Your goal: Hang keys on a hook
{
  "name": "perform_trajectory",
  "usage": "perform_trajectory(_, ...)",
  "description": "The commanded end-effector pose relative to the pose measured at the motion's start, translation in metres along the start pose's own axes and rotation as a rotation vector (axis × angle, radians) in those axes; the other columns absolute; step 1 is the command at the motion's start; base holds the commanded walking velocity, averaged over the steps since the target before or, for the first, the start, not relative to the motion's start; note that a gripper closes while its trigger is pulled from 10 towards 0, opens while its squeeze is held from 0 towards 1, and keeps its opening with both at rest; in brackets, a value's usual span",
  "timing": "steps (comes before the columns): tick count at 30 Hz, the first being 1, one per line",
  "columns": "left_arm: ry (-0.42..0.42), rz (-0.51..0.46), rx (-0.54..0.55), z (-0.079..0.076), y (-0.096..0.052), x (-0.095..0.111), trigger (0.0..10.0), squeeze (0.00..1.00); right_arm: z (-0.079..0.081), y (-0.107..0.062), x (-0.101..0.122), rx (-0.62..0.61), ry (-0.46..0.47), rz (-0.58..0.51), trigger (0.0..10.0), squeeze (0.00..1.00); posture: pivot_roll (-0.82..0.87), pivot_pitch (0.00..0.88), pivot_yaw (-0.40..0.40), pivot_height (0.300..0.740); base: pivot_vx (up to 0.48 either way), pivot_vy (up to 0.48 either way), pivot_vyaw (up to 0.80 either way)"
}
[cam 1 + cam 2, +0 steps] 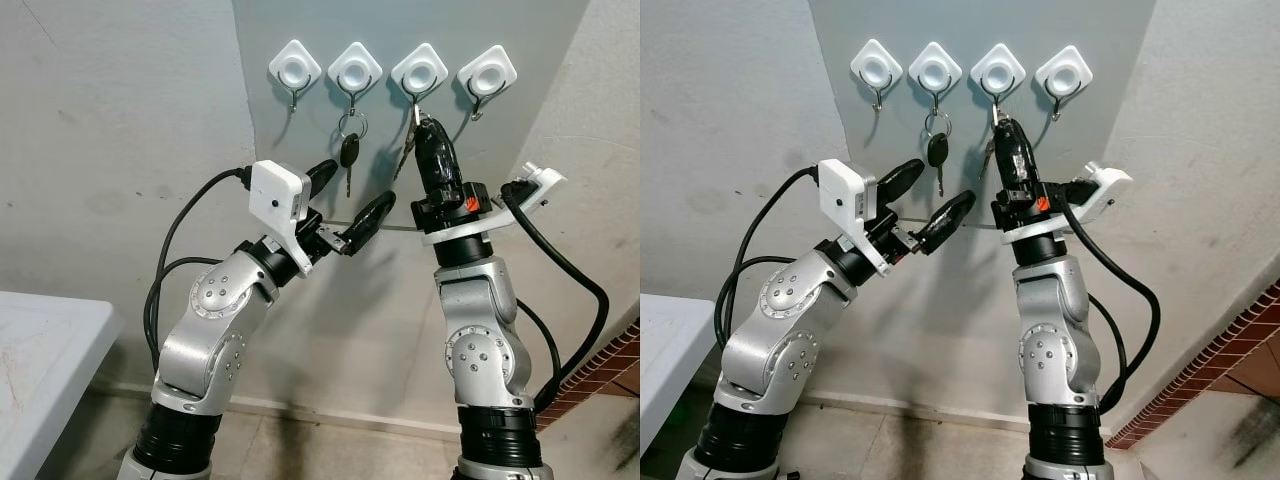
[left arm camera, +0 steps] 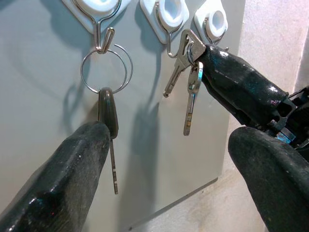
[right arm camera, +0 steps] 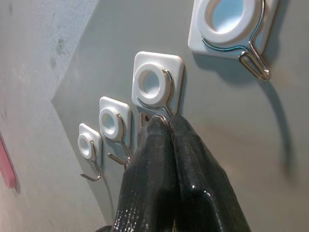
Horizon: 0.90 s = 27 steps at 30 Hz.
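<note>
Four white hooks sit in a row on a grey panel [image 1: 300, 200]. A black-headed key [image 1: 348, 152] hangs by its ring from the second hook [image 1: 354, 68]. My right gripper [image 1: 428, 125] points up, shut on a bunch of silver keys [image 2: 192, 92]. It holds them right at the wire of the third hook [image 1: 419, 70]. In the right wrist view the closed fingertips [image 3: 166, 123] touch that hook's wire [image 3: 157, 87]. My left gripper [image 1: 362, 180] stands open just below the black key [image 2: 108, 108], with nothing between its fingers.
The first hook [image 1: 296, 68] and fourth hook [image 1: 487, 70] are bare. A white table [image 1: 40, 340] stands low on the left. A brick edge [image 1: 610, 370] runs at the lower right. Black cables [image 1: 575, 270] loop beside both arms.
</note>
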<state>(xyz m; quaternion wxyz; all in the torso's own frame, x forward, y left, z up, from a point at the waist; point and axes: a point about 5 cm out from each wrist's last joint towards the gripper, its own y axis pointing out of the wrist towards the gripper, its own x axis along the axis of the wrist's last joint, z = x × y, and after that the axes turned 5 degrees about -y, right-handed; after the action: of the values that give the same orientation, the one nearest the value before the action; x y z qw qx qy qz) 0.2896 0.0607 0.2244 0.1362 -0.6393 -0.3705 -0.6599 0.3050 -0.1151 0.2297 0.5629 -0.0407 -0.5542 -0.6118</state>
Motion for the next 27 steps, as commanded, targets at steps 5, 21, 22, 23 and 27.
perform_trajectory(5,-0.004,-0.005,-0.003,0.000,0.000,0.002,10.0,0.00,-0.004,-0.003,-0.003,-0.028,0.012,0.017,10.0,0.00,0.00,0.000,0.022,0.740,0.000,0.000,0.00)
perform_trajectory(21,-0.019,-0.011,0.005,0.000,-0.001,0.002,10.0,0.00,-0.006,-0.009,-0.014,-0.040,-0.007,0.080,10.0,0.00,0.00,0.000,0.019,0.740,0.000,0.000,0.00)
perform_trajectory(22,-0.020,-0.012,0.005,0.000,-0.001,0.002,10.0,0.00,-0.005,-0.009,-0.014,-0.032,-0.007,0.083,10.0,0.00,0.00,0.000,0.020,0.740,0.000,0.000,0.00)
perform_trajectory(23,-0.022,-0.012,0.005,0.000,-0.001,0.002,10.0,0.00,-0.004,-0.008,-0.015,-0.020,-0.009,0.090,10.0,0.00,0.00,0.000,0.020,0.740,0.000,0.000,0.00)
perform_trajectory(27,-0.024,-0.013,0.005,-0.001,-0.001,0.002,10.0,0.00,0.007,-0.008,-0.018,0.084,-0.022,0.128,10.0,0.00,0.00,0.000,0.021,0.740,0.000,0.000,0.00)
